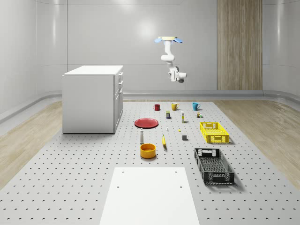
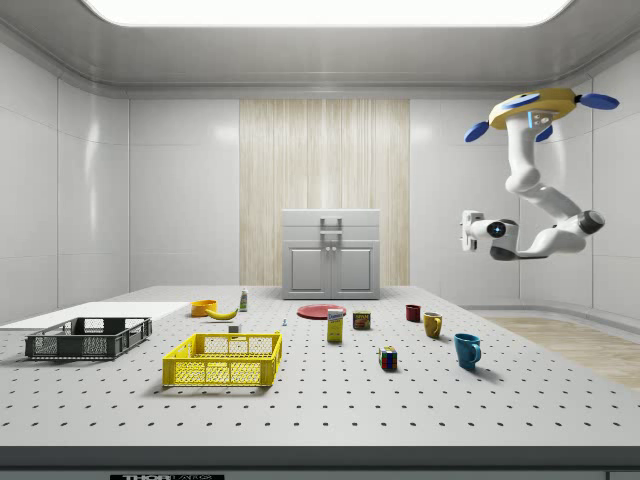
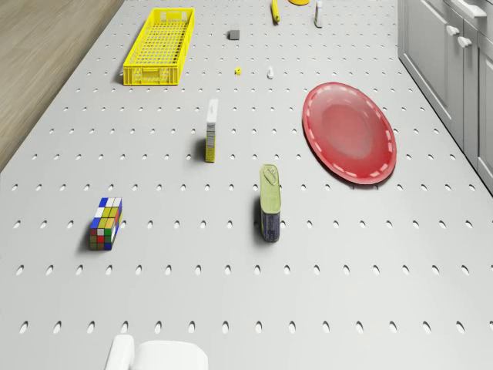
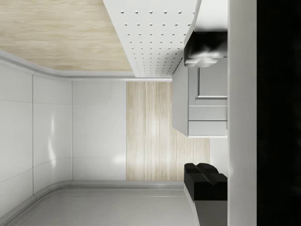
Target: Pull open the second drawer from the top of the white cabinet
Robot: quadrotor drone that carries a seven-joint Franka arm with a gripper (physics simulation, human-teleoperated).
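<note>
A: White panel (image 1: pixel 149 194) lies nearest. Where is the white cabinet (image 1: pixel 91 101)?

B: At ten o'clock from it, second drawer (image 2: pixel 331 236) shut. The drone (image 1: pixel 168 40) hovers at one o'clock above the mugs (image 1: pixel 175 106). Its gripper (image 1: pixel 180 77) has fingers spread and holds nothing, well apart from the cabinet. I judge this the approach; next it must reach that handle.

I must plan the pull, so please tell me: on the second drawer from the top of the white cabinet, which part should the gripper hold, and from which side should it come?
Grip the second drawer's handle, a small bar on the white cabinet front. Come straight at that front, the side facing the red plate, closing over the bar. The gripper hangs in the air, far from the cabinet.
</note>
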